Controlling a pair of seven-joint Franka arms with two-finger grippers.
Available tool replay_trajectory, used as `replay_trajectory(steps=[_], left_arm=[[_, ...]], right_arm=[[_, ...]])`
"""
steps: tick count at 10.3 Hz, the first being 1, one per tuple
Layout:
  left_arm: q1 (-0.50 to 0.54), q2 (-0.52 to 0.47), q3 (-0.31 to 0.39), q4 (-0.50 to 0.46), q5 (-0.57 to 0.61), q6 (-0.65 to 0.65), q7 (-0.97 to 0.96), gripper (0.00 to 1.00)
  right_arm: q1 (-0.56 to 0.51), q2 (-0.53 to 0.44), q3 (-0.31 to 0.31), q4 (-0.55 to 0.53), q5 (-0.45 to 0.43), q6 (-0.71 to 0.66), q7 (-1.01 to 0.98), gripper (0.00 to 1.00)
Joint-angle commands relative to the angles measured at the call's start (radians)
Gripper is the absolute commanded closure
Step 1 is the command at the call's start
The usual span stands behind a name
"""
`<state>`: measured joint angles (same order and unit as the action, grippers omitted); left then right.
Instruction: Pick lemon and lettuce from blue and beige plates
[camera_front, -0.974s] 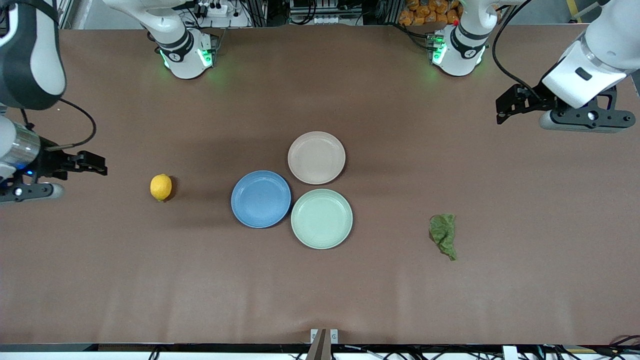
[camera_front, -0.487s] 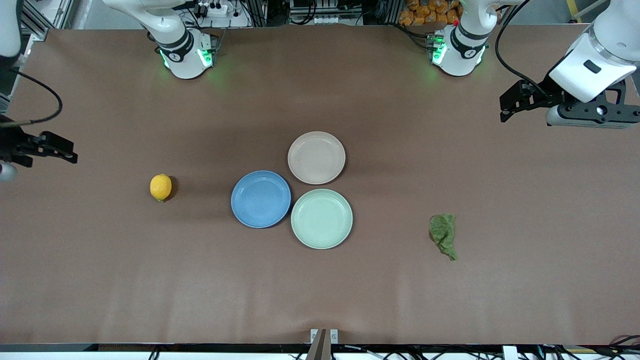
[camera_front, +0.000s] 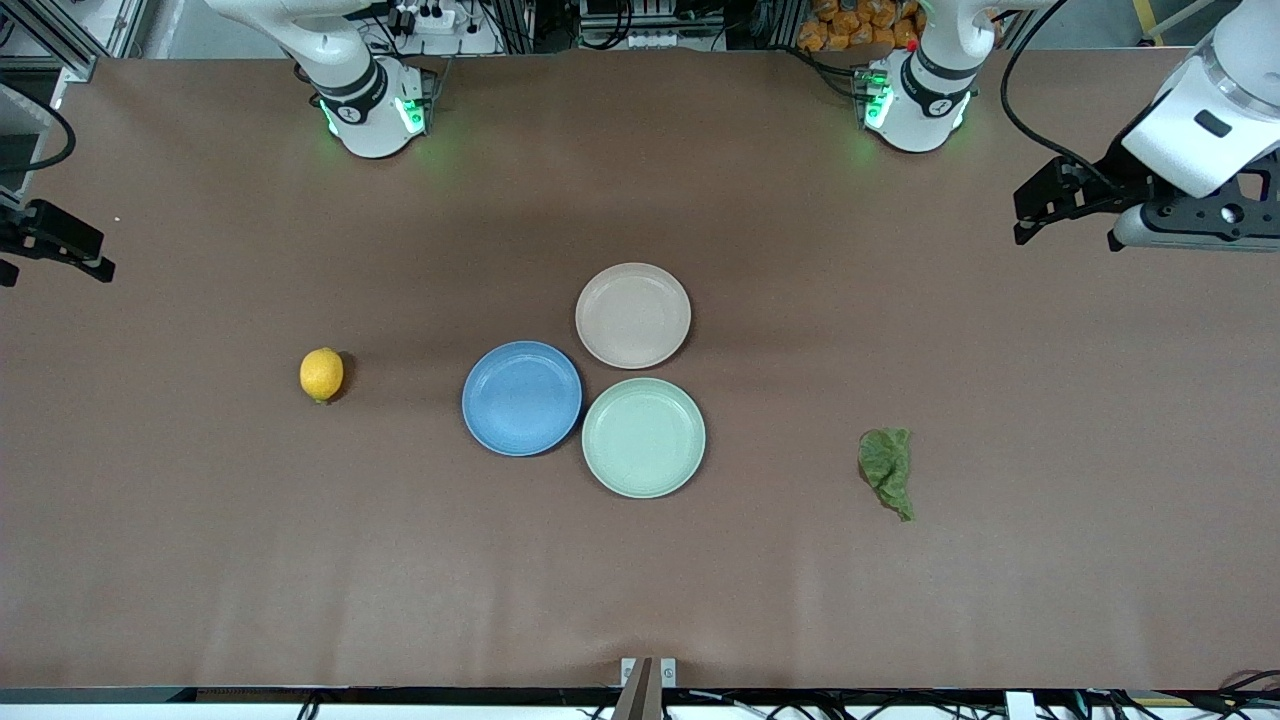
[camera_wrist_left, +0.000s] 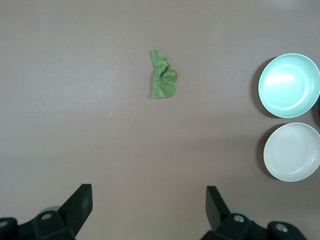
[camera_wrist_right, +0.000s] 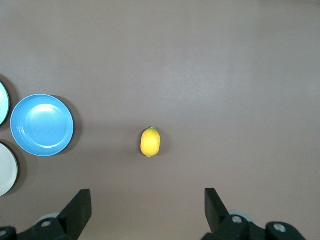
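The lemon (camera_front: 321, 374) (camera_wrist_right: 150, 142) lies on the bare table, beside the blue plate (camera_front: 521, 398) (camera_wrist_right: 42, 124), toward the right arm's end. The lettuce (camera_front: 887, 470) (camera_wrist_left: 163, 76) lies flat on the table toward the left arm's end. Neither the blue plate nor the beige plate (camera_front: 632, 315) (camera_wrist_left: 291, 151) holds anything. My right gripper (camera_front: 85, 250) (camera_wrist_right: 148, 202) hangs open, high over its end of the table and apart from the lemon. My left gripper (camera_front: 1025, 212) (camera_wrist_left: 149, 200) hangs open, high over its own end and apart from the lettuce.
A mint-green plate (camera_front: 643, 437) (camera_wrist_left: 289, 85) touches the blue and beige plates on the side nearer the front camera. The two arm bases (camera_front: 370, 105) (camera_front: 915, 100) stand along the table's edge farthest from the camera. A brown cloth covers the table.
My right gripper has drawn away from the lemon toward its end of the table. My left gripper has shifted slightly toward its own end. Lemon, lettuce and plates have not moved.
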<state>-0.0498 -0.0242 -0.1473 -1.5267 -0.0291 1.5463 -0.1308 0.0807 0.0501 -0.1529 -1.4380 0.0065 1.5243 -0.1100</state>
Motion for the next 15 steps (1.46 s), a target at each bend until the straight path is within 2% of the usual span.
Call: replay_trajectory(steps=[1, 7, 13, 15], left_arm=[[0.007, 0.007, 0.000, 0.031, -0.009, -0.018, 0.017, 0.00], [0.008, 0.007, -0.002, 0.031, -0.011, -0.018, 0.019, 0.00], [0.010, 0.007, -0.003, 0.031, -0.011, -0.018, 0.019, 0.00], [0.008, 0.006, -0.003, 0.031, -0.011, -0.018, 0.017, 0.00]], right_arm=[[0.010, -0.021, -0.007, -0.016, 0.007, 0.026, 0.019, 0.00], [0.010, -0.013, -0.011, -0.033, -0.003, 0.053, 0.024, 0.00], [0.025, -0.009, -0.005, -0.053, 0.012, -0.047, 0.053, 0.00], [0.027, -0.009, -0.007, -0.053, 0.053, -0.067, 0.069, 0.00]])
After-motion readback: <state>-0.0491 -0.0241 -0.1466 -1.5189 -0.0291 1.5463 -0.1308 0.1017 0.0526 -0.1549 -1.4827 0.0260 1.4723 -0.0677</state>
